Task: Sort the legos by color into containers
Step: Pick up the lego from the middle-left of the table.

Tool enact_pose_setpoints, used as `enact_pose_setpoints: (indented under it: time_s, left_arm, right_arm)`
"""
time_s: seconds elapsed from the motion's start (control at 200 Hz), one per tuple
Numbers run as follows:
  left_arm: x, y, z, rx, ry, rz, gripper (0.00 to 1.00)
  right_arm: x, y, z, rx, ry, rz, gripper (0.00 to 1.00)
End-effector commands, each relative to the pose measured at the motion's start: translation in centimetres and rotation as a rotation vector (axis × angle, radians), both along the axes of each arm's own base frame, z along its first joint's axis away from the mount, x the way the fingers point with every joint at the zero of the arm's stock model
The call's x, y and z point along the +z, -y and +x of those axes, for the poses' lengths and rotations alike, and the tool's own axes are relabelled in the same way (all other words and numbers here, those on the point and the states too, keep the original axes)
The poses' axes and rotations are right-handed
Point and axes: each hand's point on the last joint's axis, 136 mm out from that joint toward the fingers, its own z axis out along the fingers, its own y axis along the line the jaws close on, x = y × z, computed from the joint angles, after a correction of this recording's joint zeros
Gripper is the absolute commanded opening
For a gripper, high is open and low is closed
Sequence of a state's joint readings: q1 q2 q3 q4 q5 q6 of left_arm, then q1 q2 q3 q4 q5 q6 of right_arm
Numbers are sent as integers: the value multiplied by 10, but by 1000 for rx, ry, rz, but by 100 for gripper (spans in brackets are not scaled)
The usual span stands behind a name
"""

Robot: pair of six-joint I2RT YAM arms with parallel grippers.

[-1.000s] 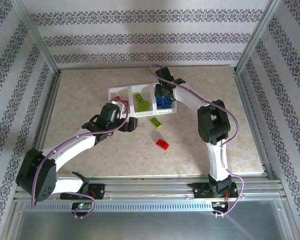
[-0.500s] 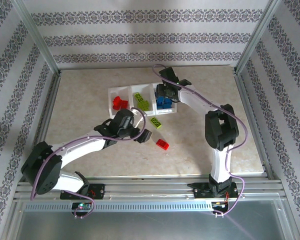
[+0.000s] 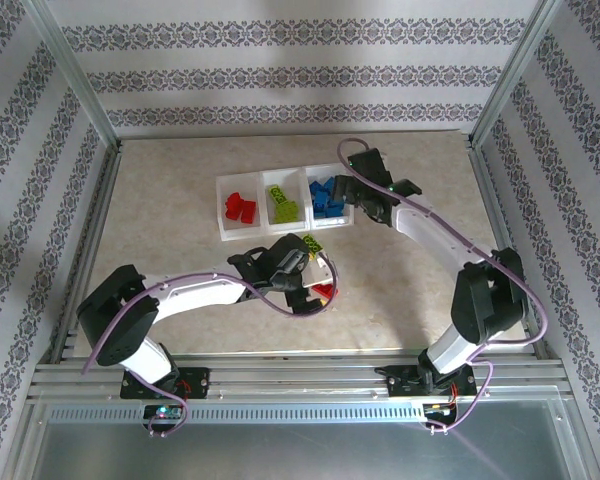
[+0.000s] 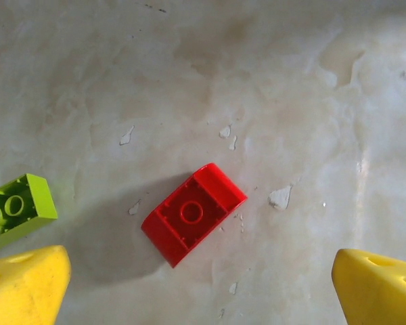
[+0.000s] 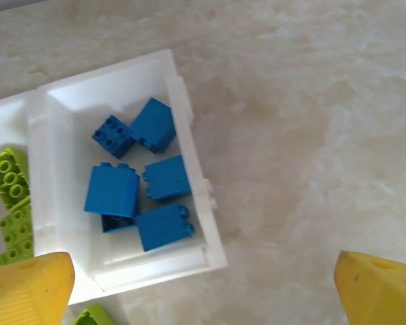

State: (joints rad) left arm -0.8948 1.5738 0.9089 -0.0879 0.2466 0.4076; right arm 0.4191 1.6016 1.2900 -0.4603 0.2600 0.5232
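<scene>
Hovering spread wide and empty, the left gripper (image 4: 201, 288) straddles the red brick (image 4: 193, 213) toward the tabletop's front edge, lined up to grasp it; the right gripper (image 5: 203, 291), likewise spread and empty, overlooks the blue-brick compartment (image 5: 64, 128).

Peeking down past the left gripper (image 4: 201, 290): its jaws are spread wide, one yellow fingertip (image 4: 26, 288) poking in at each bottom corner with bare table between them. A red lego (image 4: 193, 220) lies just ahead of that gap, roughly centred and turned on a diagonal. Pretty sure it's hollow side up, since there's a single ring in the middle. It's clear of both fingertips. A lime green lego (image 4: 17, 210) sits to the red one's left, cut off by the frame edge, just beside one fingertip, with round circles showing on top. The table (image 4: 271, 88) is pale marbled stuff with little white chips scattered around the red piece.
</scene>
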Motion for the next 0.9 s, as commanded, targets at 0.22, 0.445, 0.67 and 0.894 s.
enact_pose_setpoints:
  time_s: [0.22, 0.445, 0.67, 0.894]
  left_arm:
    - [-36, 8, 15, -271, 221, 112, 100]
    - [-43, 18, 28, -289, 187, 88, 100]
    - [-47, 23, 26, -318, 76, 85, 96]
    - [-55, 20, 23, -342, -4, 122, 90]
  right_arm:
    - [15, 34, -23, -102, 54, 11, 98]
    - [12, 44, -31, -122, 49, 8, 98]
    - [12, 49, -35, -141, 51, 9, 98]
    - [13, 52, -36, -155, 55, 13, 98]
